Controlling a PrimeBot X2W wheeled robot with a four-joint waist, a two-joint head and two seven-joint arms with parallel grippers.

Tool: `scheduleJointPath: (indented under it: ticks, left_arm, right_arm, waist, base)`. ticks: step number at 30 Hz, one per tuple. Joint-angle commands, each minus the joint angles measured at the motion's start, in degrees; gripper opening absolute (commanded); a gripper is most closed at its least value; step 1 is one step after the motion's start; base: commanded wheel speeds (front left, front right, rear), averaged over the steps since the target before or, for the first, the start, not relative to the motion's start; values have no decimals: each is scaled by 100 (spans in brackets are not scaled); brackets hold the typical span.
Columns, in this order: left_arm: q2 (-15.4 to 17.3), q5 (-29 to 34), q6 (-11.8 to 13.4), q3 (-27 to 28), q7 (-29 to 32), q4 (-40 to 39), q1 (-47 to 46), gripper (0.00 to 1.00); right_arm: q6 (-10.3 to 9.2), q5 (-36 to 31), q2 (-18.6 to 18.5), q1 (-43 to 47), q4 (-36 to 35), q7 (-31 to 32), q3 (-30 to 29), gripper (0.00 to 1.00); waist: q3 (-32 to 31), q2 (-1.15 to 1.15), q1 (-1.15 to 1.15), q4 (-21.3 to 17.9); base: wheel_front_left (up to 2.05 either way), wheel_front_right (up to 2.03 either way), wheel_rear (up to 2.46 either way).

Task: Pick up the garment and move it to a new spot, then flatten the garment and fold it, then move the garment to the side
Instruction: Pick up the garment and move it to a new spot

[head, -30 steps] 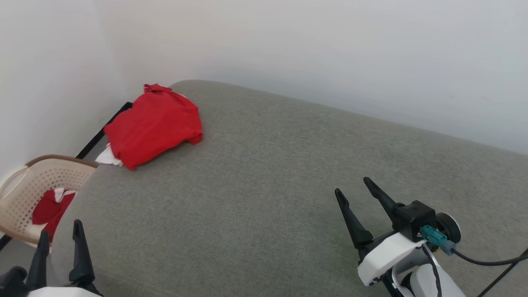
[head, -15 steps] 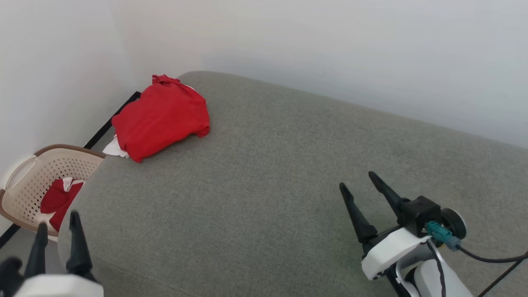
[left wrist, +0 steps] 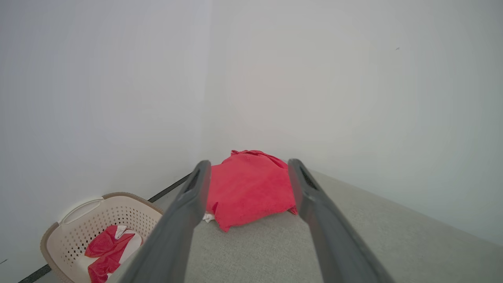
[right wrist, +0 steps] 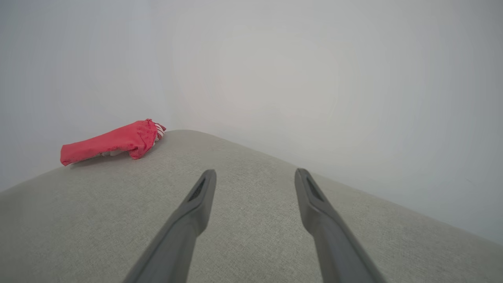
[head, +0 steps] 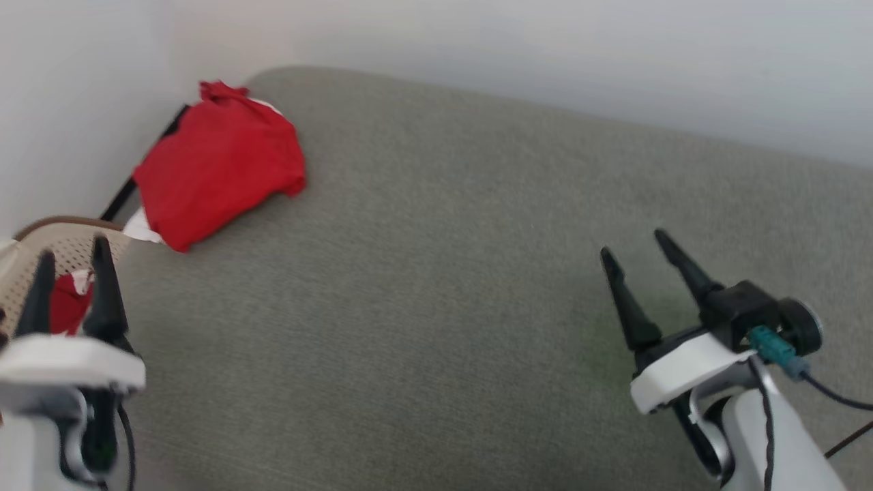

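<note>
Your left gripper [head: 73, 249], two long dark fingers on a white wrist, stands at the lower left of the head view. Its fingers are spread apart and empty. It hangs at the left edge of the broad grey woven-fabric cushion [head: 436, 307]. In that view it is in front of the cream perforated plastic basket with a brown rim [head: 60, 223].

Your right gripper [head: 633, 243] is just as wide open and also grips nothing. It sits over the right part of the cushion, fingers pointing up and away from you. A black cable with a teal plug [head: 771, 344] runs off its wrist.

The bright red soft-fabric garment [head: 218, 164] lies bunched in a loose, rounded heap on the cushion's far left corner, close to where the plain white walls [head: 545, 54] meet. A bit of white cloth shows at its lower left edge and another at the top. It is well apart from both grippers.

In the left wrist view you look between the left fingers at the heap, which lies some way ahead of them. In the right wrist view it appears as a low red wedge off to the left, far from the right fingers.

The basket stands on the floor beside the cushion's left end. Inside it lies a second crumpled piece of red and white cloth [left wrist: 106, 249]. A thin black strip [left wrist: 169, 188] runs along the foot of the left wall behind the basket.
</note>
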Motion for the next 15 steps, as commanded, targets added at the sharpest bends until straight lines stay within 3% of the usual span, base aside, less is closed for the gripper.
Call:
scheduleJointPath:
  ticks: [1,15]
  left_arm:
    - [58,-40,-15,6,9,34,-94,100]
    - [697,-451,-296,-166,275,2093,-2329,100]
  right_arm:
    - [-2,-27,-6,-95,-37,15,-9,100]
    - [-2,-242,-159,-455,-781,228,-284,100]
  waist:
    - [223,0,0,-152]
    - [1490,0,0,-721]
  base:
    - [0,0,0]
    - [0,0,0]
